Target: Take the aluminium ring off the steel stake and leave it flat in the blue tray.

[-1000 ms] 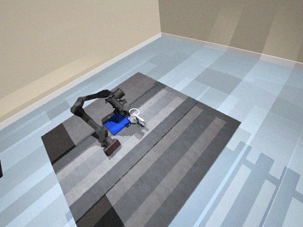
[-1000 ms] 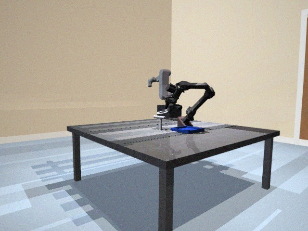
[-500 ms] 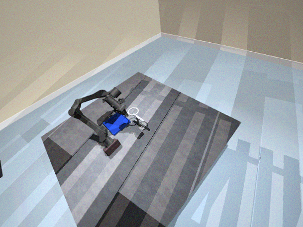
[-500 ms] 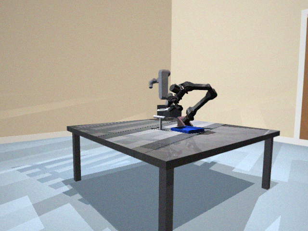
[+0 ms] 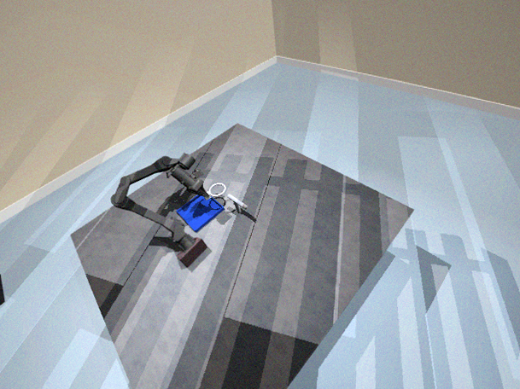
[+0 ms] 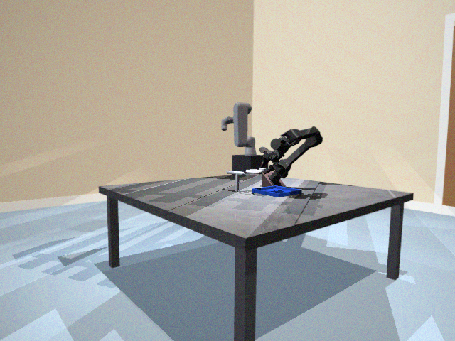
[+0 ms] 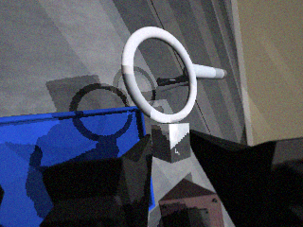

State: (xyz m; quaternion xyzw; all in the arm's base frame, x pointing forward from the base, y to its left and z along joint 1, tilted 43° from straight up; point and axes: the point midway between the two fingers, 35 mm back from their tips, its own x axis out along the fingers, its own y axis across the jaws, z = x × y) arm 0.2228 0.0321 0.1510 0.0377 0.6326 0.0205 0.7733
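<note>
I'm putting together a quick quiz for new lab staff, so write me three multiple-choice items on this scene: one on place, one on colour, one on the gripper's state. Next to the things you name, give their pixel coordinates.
1. Where is the ring (image 5: 210,184) (image 6: 246,171) (image 7: 127,71)?
A) Around the stake's foot
B) Raised above the table, off the stake
C) Flat in the tray

2. What colour is the tray (image 5: 184,216) (image 6: 276,195) (image 7: 71,113)?
A) Blue
B) Green
C) Yellow

3. How is the gripper (image 5: 209,196) (image 6: 263,168) (image 7: 169,136)?
A) Wide open
B) Shut on nothing
C) Shut on the ring's tab

Key:
1 B: the exterior view shows it up beside the stake (image 5: 237,201) (image 6: 237,182) (image 7: 205,71).
2 A: all views show blue.
3 C: the wrist view shows the tab (image 7: 170,142) between the fingers.
</note>
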